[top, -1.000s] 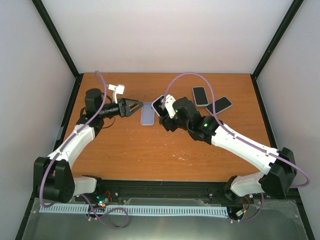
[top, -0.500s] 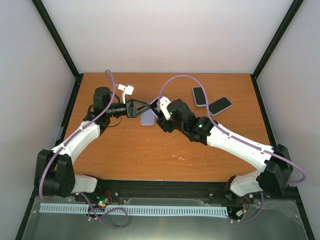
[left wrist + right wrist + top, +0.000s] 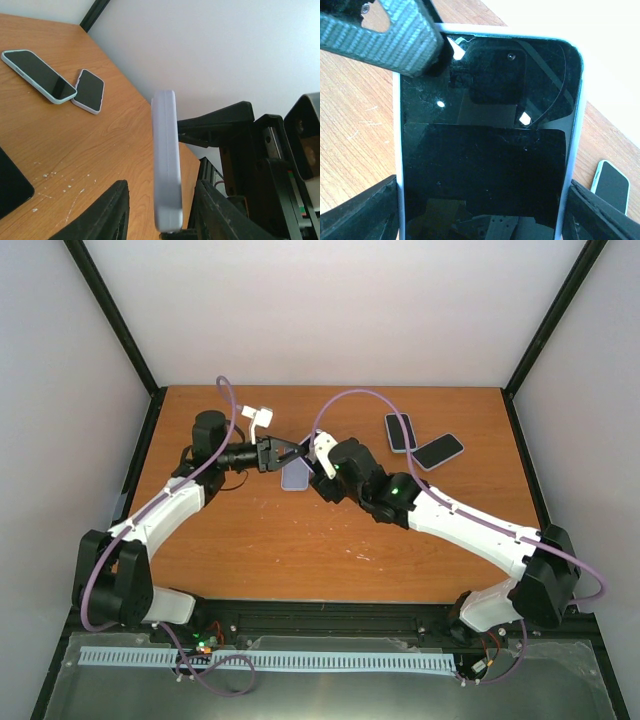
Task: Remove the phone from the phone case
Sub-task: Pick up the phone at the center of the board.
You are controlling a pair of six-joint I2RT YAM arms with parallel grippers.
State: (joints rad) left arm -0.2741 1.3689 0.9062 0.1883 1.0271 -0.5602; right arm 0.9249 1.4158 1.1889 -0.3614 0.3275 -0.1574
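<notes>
The right gripper (image 3: pixel 482 202) has its jaws wide apart and grips the phone (image 3: pixel 485 160) by its 2 long sides, above the table (image 3: pixel 300 550) and not touching it. The phone sits in its case (image 3: pixel 166 165), whose rim shows around the screen. The left gripper (image 3: pixel 160 187) stands about half open across the free end of the phone, with 1 finger on the screen side and 1 on the back side. In the left wrist view a small gap shows at each side. In the right wrist view the finger (image 3: pixel 395 35) on the screen side lies over a corner of the glass; whether it presses there I cannot tell.

Both grippers meet over the far half of the table, a little left of the middle. Just below them a lilac slab (image 3: pixel 293 478) lies flat on the wood. Near the far right corner lie 2 others, the far phone (image 3: pixel 401 432) and the right phone (image 3: pixel 439 450), just beside each other and well apart from the grippers. Between the grippers and the near edge there is broad bare wood.

The table is orange-brown wood grain with small white scratches. The case is pale lilac and smooth, with rounded corners. The screen is black and glossy. The finger has a woven grey pattern.
</notes>
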